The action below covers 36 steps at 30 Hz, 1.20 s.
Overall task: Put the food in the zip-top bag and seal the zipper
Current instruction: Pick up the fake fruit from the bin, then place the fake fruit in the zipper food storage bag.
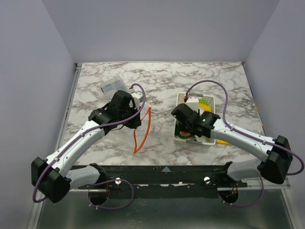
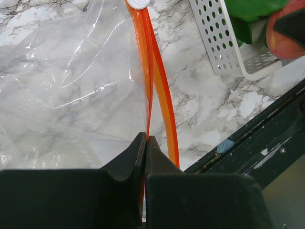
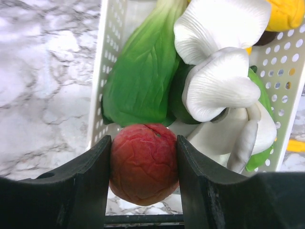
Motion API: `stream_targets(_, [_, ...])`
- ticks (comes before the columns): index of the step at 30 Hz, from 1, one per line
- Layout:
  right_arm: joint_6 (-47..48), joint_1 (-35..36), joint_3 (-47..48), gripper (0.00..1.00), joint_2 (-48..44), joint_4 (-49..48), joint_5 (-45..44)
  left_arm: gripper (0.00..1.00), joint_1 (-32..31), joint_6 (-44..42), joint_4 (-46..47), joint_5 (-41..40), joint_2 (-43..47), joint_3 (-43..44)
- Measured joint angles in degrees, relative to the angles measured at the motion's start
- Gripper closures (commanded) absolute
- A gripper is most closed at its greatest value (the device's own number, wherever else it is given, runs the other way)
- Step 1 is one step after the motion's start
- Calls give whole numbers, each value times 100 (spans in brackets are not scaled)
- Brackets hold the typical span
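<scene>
jaws clamped on red-orange fruit, leafy green and white mushrooms in white basket

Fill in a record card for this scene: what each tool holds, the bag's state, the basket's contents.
Left tool: shut on zipper
Right tool: shut on red fruit
Zip-top bag: unsealed, strips apart, no food visible inside
Basket: green leafy vegetable, white mushrooms, yellow piece
</scene>
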State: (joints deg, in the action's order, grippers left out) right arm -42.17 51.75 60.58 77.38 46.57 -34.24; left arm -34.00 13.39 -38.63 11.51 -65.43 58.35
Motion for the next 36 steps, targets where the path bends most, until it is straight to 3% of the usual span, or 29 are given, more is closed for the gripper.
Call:
stream_targets(14, [483,0,-74,99,-1292,-861,916,100,31,22,105,501,4,-37])
stream_targets(20, [579,0,-1008,99,-1641,-2763,2284,100,153,127,262,973,96,-170])
stream_targets(25, [527,9,-1572,99,-1370,-4197,3141,100,214,162,345,1095,223,-214])
stream_targets(33, [352,157,-1871,97,-1235,-5906,3866,100,216,166,387,1102,417,-247])
stream_targets(36, [297,229,-1871,92,-988,-6290,3939,100,238,179,422,1102,533,-278])
